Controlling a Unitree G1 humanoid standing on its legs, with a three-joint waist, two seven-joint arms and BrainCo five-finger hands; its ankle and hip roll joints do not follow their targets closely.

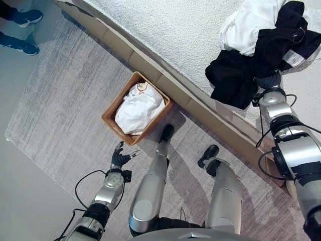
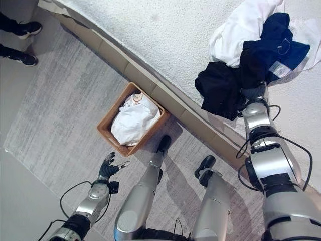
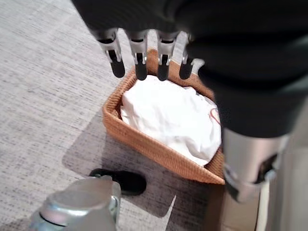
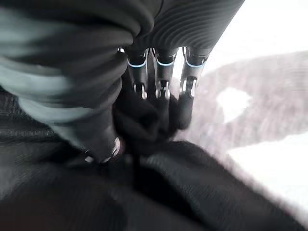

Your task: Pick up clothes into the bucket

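A brown woven basket (image 1: 111,108) stands on the grey rug beside the bed, with a white garment (image 1: 138,111) bunched inside it. On the white bed lies a pile: a black garment (image 1: 230,78), a dark navy one (image 1: 286,35) and a white one (image 1: 246,25). My right hand (image 4: 163,79) reaches into the black garment (image 4: 202,192) at the pile's near edge, with fingers and thumb curled on a bunch of its cloth. My left hand (image 1: 119,158) hovers high over the rug just in front of the basket (image 3: 144,139), its fingers straight and holding nothing.
The bed's white textured cover (image 1: 175,35) has a tan base edge (image 1: 200,108) running diagonally behind the basket. A person's blue shoes (image 1: 22,20) stand on the bare floor at the far left, beyond the rug (image 1: 60,100).
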